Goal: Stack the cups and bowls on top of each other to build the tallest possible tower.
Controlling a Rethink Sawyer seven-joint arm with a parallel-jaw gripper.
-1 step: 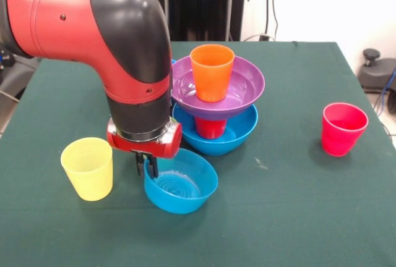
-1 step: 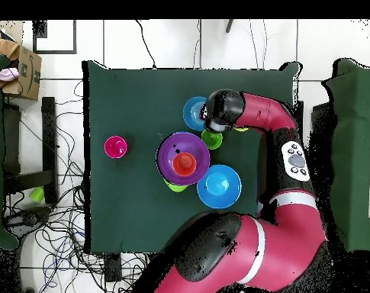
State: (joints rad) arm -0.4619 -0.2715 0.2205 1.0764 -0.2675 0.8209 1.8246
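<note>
Gripper down at the near-left rim of the small blue bowl; fingers look close together at the rim, but whether they pinch the wall I cannot tell. Bowl sits upright on the table, mouth up, ringed bottom visible inside, glossy.

Behind it, the tower: large blue bowl at the bottom, upright, red cup standing in it, purple bowl resting on that cup, orange cup upright in the purple bowl. Axis vertical; the purple bowl looks slightly tilted.

Yellow cup stands mouth up just left of the gripper. Pinkish-red cup stands alone well off to the right.

Overhead: second large blue bowl beside the tower, green pieces poking out by the purple bowl's edge and arm. Arm blocks much of the table's far left in front view.
</note>
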